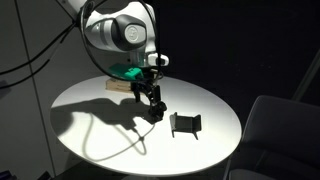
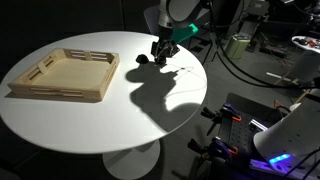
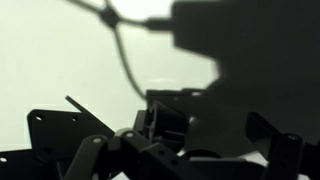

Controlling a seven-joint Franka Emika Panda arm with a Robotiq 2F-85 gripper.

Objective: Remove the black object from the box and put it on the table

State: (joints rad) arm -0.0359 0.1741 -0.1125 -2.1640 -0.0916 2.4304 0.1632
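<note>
End effector (image 1: 151, 104) is held with its tips a little above the white surface (image 1: 212, 108), near the middle of the round top. The gripper is fully open, though in both exterior views the fingers merge into one dark silhouette; in the wrist view the end effector (image 3: 165, 152) shows as black linkages along the bottom edge, with the fingers apart. The black object (image 1: 154, 115) is seen as a small chunky lump beside and below the fingertips. It is not gripped and merely rests there. In the wrist view the black object (image 3: 166, 122) sits centred just above the linkages, against the pale surface. It is outside the box (image 1: 117, 87), which lies just behind the end effector in that exterior view. In an exterior view the box (image 2: 60, 93) is a shallow pale wooden tray with low rims near the surface edge (image 2: 100, 128) and well apart from the end effector (image 2: 160, 52). A small dark item (image 2: 140, 62) lies between them; its kind cannot be told. A black bracket-like stand (image 1: 184, 123) stands upright near the end effector, not touching it. A green part (image 1: 130, 72) sits on the wrist below the white arm (image 1: 120, 30). The arm's shadow (image 1: 90, 125) falls broadly across the surface.
</note>
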